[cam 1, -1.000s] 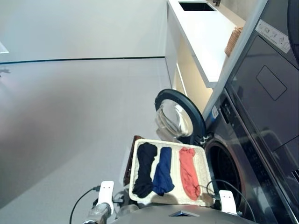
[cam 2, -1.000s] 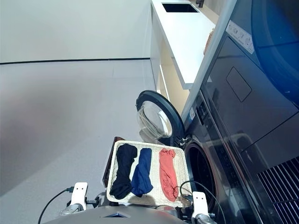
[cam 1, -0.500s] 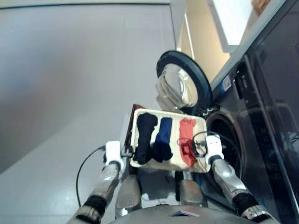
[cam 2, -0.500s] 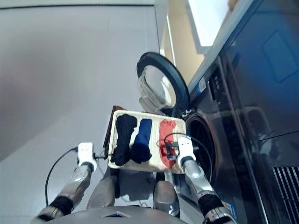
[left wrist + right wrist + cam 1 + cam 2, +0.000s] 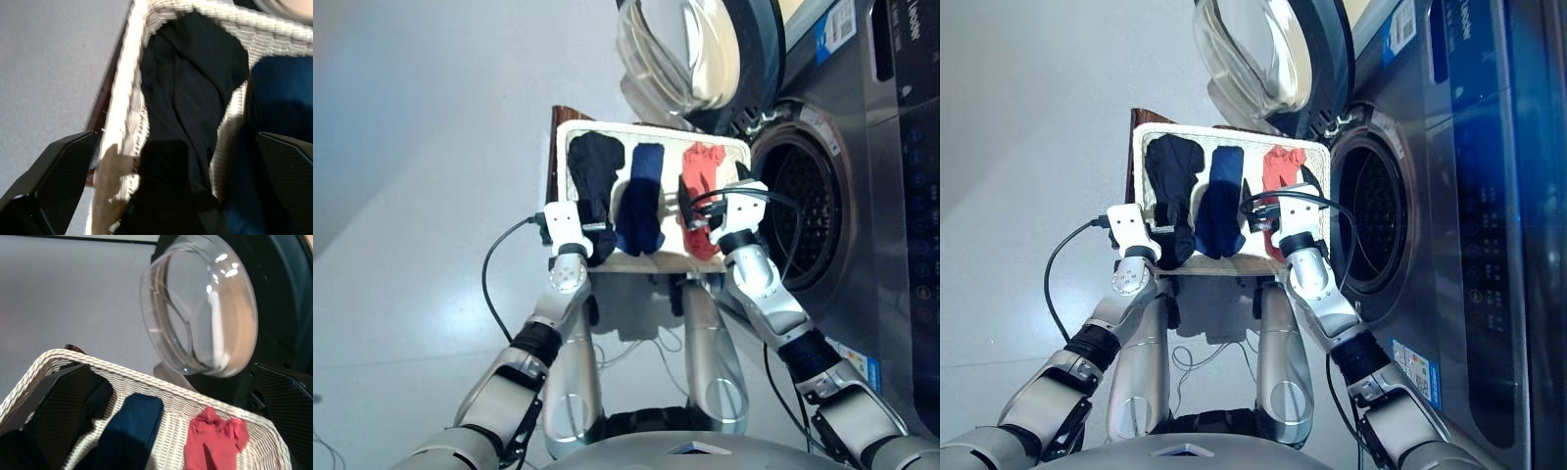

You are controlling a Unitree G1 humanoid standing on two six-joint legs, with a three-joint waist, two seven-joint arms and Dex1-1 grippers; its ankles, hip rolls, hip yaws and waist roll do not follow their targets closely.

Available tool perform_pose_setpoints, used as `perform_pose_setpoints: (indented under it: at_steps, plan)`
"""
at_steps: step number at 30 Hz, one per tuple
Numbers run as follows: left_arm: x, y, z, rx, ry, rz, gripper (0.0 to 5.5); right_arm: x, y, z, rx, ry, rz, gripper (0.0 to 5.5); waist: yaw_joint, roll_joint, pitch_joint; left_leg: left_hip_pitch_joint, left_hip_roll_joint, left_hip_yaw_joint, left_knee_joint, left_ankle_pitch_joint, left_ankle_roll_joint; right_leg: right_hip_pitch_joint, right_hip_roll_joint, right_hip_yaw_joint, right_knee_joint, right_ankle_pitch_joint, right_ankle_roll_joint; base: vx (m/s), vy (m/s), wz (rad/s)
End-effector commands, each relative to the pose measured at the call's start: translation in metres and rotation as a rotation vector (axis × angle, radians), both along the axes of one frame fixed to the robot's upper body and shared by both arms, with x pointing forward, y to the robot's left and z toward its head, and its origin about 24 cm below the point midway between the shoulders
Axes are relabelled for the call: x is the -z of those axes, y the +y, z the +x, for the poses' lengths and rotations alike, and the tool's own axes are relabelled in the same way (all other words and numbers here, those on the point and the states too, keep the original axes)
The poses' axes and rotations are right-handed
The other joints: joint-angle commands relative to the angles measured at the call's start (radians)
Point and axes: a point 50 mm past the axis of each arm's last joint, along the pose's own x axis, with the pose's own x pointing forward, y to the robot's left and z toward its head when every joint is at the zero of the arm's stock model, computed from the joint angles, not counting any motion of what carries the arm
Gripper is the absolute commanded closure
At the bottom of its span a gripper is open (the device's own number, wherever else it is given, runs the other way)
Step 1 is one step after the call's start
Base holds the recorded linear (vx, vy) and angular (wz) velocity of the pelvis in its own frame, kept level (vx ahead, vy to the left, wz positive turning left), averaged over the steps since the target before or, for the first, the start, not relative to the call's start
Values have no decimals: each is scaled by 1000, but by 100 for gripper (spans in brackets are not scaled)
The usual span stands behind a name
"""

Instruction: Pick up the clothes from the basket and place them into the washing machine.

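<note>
1. left gripper [image 5: 161,191] hangs over the near-left corner of the basket [image 5: 570,132], black fingers [image 5: 61,166] spread wide apart, nothing between them
2. left wrist view shows the black garment [image 5: 190,93] right below that gripper, lying along the basket's left rim; one finger sits outside the rim over the floor, the other over the navy side
3. right gripper [image 5: 166,431] is above the near-right part of the basket, fingers [image 5: 56,396] also wide apart, holding nothing
4. right wrist view looks across the basket at the navy garment [image 5: 132,426], the red-orange garment [image 5: 212,438] and the porthole door [image 5: 200,308] beyond
5. all three clothes lie in the basket side by side, lengthwise: black one [image 5: 595,186] on the left, navy one [image 5: 641,196] in the middle, red-orange one [image 5: 700,191] on the right
6. black garment's near end lies inside the basket's near edge, by the left gripper
7. basket sits on a dark brown stand [image 5: 555,147], just beside the washing machine [image 5: 862,196], on its left
8. washing machine door [image 5: 705,49] is swung open, glass bowl past the basket's far edge
9. drum opening [image 5: 803,211] is to the right of the basket, perforated metal visible inside; can't see any cloth in it
10. black cable [image 5: 499,269] loops from the left wrist
</note>
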Motion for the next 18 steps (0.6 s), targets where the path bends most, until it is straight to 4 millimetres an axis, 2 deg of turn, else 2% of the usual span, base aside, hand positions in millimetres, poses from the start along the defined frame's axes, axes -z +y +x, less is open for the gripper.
perform_pose_setpoints:
  at_steps: [1,6,11,17,18]
  plan:
    - [-37,-11,9,1,-179,27,0,-56,27,-21,-110,-290,100,0,-8,-4,-12,-62,-23,-43,242,-241,26,-82,-23,-9,-30,64,32,-69,-2,-82]
    - [-56,-11,19,-32,-234,50,0,-71,42,-27,-169,-348,123,0,-17,-4,-12,-163,-23,-49,308,-258,24,-184,-24,-9,38,44,33,-34,-9,-17]
    - [-63,-6,26,-80,-242,93,0,-80,50,-31,-204,-387,128,0,-26,-9,-12,-240,-20,-53,370,-278,24,-259,-22,-6,92,23,36,0,0,0]
    - [-68,10,37,-156,-216,93,0,-87,55,-36,-247,-407,139,0,-36,-19,-12,-323,-17,-60,449,-306,25,-346,-18,-5,169,-7,39,15,0,1]
    - [-65,11,37,-160,-201,90,0,-83,56,-36,-253,-393,139,0,-37,-19,-12,-311,-13,-60,473,-344,24,-335,-18,-7,192,-44,43,92,5,-10]
